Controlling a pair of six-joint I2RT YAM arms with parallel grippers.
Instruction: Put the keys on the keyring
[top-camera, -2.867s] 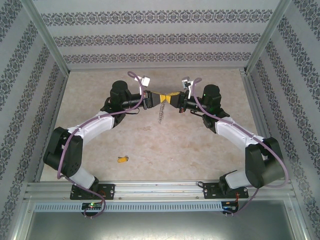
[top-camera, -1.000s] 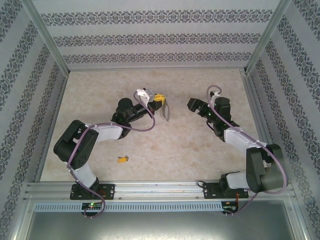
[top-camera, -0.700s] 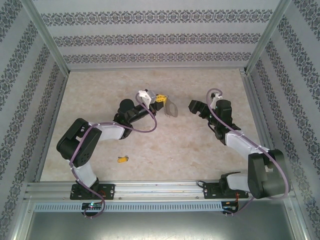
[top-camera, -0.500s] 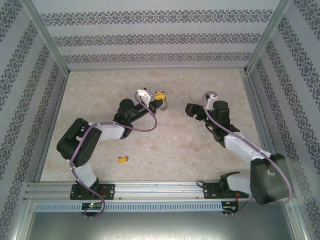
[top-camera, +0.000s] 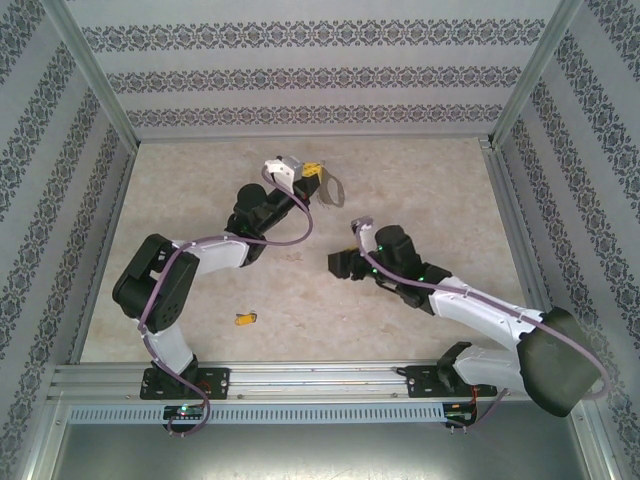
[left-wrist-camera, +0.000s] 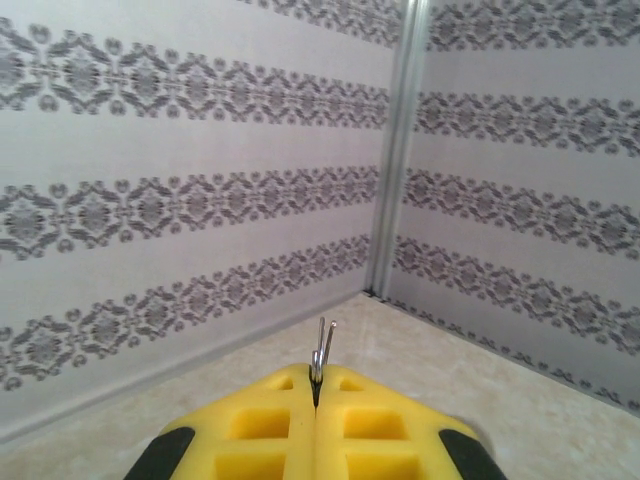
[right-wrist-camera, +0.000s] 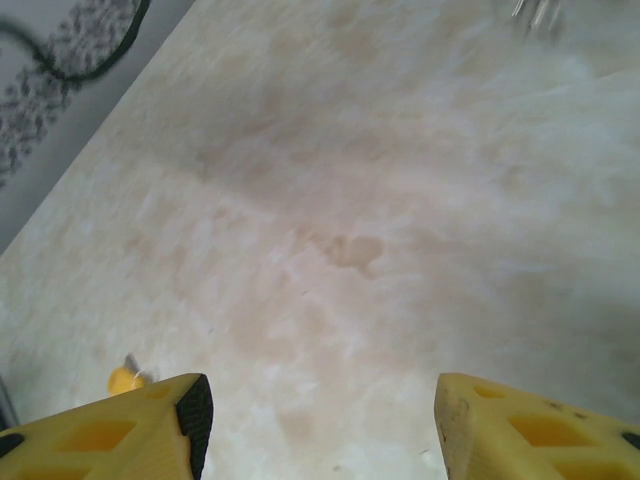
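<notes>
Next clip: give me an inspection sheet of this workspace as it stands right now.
Surface: beige marbled table, faintly stained.
Job's things: key lying on the table near the front left; keyring hanging above the table, blurred.
Clutter: nothing seen.
Grippers: left gripper raised, shut on the keyring's thin wire; right gripper open, nothing between its jaws, pointing down at the table.
Cables: purple cables run along both arms.
Surroundings: patterned walls, aluminium frame.

keyring (top-camera: 331, 190) in left end effector (top-camera: 316, 169), key (top-camera: 244, 319) well apart on table (top-camera: 430, 190)
</notes>
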